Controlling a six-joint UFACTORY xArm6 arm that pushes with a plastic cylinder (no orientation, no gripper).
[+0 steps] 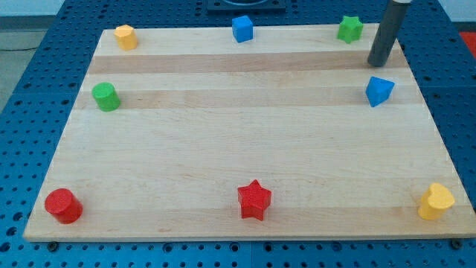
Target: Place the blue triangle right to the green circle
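The blue triangle [379,91] lies near the board's right edge, in the upper part of the view. The green circle [105,97] stands far across the board near the left edge, at about the same height in the view. My tip [380,62] comes down from the view's top right and rests just above the blue triangle, a short gap apart from it.
A wooden board [245,164] on a blue perforated table. Along the top edge: a yellow block [126,36] left, a blue cube [242,28] middle, a green star [349,29] right. Along the bottom: a red circle [62,205], a red star [254,199], a yellow heart [436,201].
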